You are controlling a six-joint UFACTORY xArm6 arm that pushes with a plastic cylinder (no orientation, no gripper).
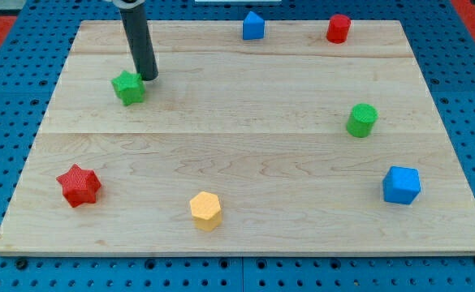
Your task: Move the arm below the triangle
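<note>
The blue triangle-like block (pixel 253 26) stands near the view's top edge of the wooden board (pixel 245 154), a little right of centre. My dark rod comes down from the view's top left, and my tip (pixel 149 78) rests on the board well to the left of and below the triangle. The tip is right against the upper right side of a green star block (pixel 128 87).
A red cylinder (pixel 338 28) stands at the top right. A green cylinder (pixel 362 120) is at the right, with a blue cube (pixel 401 185) below it. A red star (pixel 79 186) is at the bottom left and a yellow hexagon (pixel 205 210) at the bottom centre.
</note>
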